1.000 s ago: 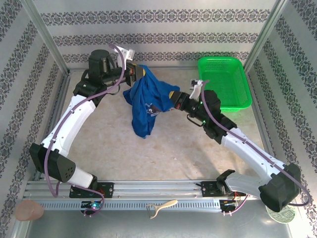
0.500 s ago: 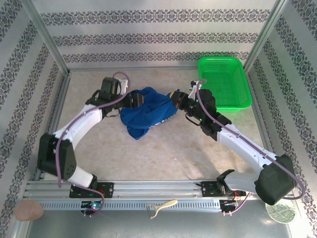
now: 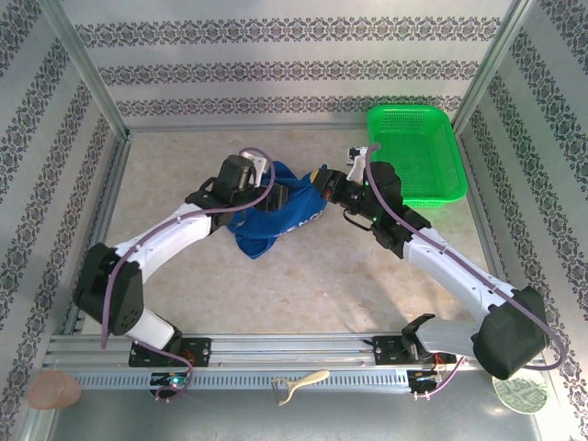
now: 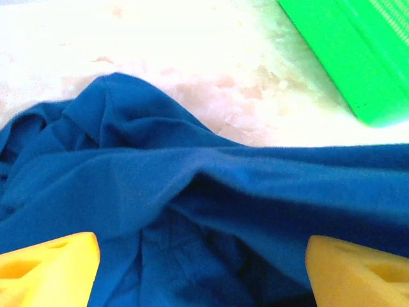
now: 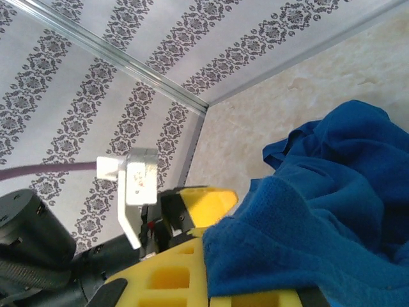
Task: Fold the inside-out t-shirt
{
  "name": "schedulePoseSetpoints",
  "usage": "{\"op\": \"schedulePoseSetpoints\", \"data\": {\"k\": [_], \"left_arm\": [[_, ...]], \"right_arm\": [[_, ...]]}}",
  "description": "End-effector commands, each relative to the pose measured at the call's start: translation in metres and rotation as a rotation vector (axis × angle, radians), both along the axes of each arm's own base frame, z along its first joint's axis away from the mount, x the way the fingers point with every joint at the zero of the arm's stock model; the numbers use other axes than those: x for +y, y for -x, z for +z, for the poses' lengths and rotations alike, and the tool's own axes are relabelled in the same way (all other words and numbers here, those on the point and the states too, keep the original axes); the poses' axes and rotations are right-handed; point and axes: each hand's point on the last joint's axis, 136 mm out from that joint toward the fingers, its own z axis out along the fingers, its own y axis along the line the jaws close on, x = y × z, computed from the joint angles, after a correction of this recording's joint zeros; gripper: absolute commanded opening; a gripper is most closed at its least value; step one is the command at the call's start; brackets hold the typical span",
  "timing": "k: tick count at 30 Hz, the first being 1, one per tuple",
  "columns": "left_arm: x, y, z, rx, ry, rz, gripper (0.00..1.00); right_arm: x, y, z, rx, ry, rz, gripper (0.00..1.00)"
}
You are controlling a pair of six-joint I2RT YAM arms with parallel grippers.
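While your right gripper (image 3: 320, 180) is clamping upper-right edge of crumpled royal-blue cloth t-shirt (image 3: 276, 219), your left gripper (image 4: 204, 268) is hovering spread wide over heap's middle, gripping nothing.

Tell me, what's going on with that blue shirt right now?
Left jaws open over the t-shirt. Right jaws shut on it. Bunched up, not yet folded. Green basket sits apart.

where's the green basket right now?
Top external view: the green basket sits at the far right corner of the table, just right of the right gripper and the bunched t-shirt.
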Motion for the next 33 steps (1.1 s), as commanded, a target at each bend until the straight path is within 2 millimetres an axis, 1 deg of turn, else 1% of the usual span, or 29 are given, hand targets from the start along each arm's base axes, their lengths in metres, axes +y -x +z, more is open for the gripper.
{"op": "schedulePoseSetpoints", "data": {"k": [1,5,8,9,10,11,12,14,15,17,20,23,27,28,29,30,31,33], "left_arm": [[-0.013,-0.007,0.002,-0.052,-0.108,-0.083,0.86],[-0.032,-0.010,-0.016,-0.031,-0.137,-0.159,0.91],[-0.048,-0.010,-0.027,-0.008,-0.118,-0.229,0.94],[-0.055,-0.010,-0.030,0.005,-0.101,-0.253,0.94],[-0.062,-0.010,-0.034,0.023,-0.083,-0.281,0.89],[-0.068,-0.010,-0.037,0.044,-0.066,-0.304,0.80],[-0.074,-0.010,-0.041,0.068,-0.049,-0.322,0.63],[-0.082,-0.014,-0.042,0.095,-0.016,-0.334,0.19],[-0.082,-0.016,-0.038,0.094,-0.003,-0.324,0.00],[-0.077,-0.022,-0.024,0.066,0.030,-0.282,0.00],[-0.058,-0.023,0.008,0.008,0.102,-0.208,0.00],[-0.045,-0.010,0.043,-0.033,0.179,-0.186,0.00],[-0.045,0.013,0.073,-0.042,0.265,-0.226,0.00],[-0.045,0.018,0.079,-0.040,0.288,-0.239,0.00],[-0.046,0.021,0.084,-0.035,0.310,-0.242,0.00],[-0.046,0.024,0.088,-0.031,0.328,-0.244,0.00],[-0.046,0.026,0.092,-0.024,0.348,-0.247,0.00],[-0.046,0.029,0.098,-0.013,0.375,-0.253,0.00]], "right_arm": [[0.001,0.003,0.029,-0.073,-0.019,0.031,0.00],[0.002,0.005,0.032,-0.077,-0.021,0.046,0.00],[-0.002,0.005,0.034,-0.080,-0.018,0.041,0.00],[-0.005,0.004,0.035,-0.083,-0.020,0.037,0.00],[-0.007,0.003,0.036,-0.085,-0.021,0.035,0.00],[-0.010,0.003,0.037,-0.085,-0.023,0.032,0.00],[-0.013,0.002,0.035,-0.082,-0.022,0.026,0.00],[-0.021,0.002,0.033,-0.078,-0.023,0.012,0.00],[-0.028,0.001,0.030,-0.069,-0.023,-0.004,0.00],[-0.039,0.000,0.021,-0.052,-0.021,-0.033,0.00],[-0.055,-0.005,-0.001,-0.016,-0.004,-0.082,0.00],[-0.063,-0.015,-0.025,0.024,0.022,-0.112,0.00],[-0.064,-0.033,-0.052,0.057,0.071,-0.143,0.00],[-0.062,-0.040,-0.058,0.060,0.095,-0.140,0.11],[-0.060,-0.045,-0.062,0.061,0.121,-0.124,0.31],[-0.056,-0.047,-0.066,0.064,0.143,-0.103,0.46],[-0.053,-0.047,-0.069,0.062,0.164,-0.079,0.54],[-0.049,-0.038,-0.072,0.047,0.179,-0.053,0.61]]}}
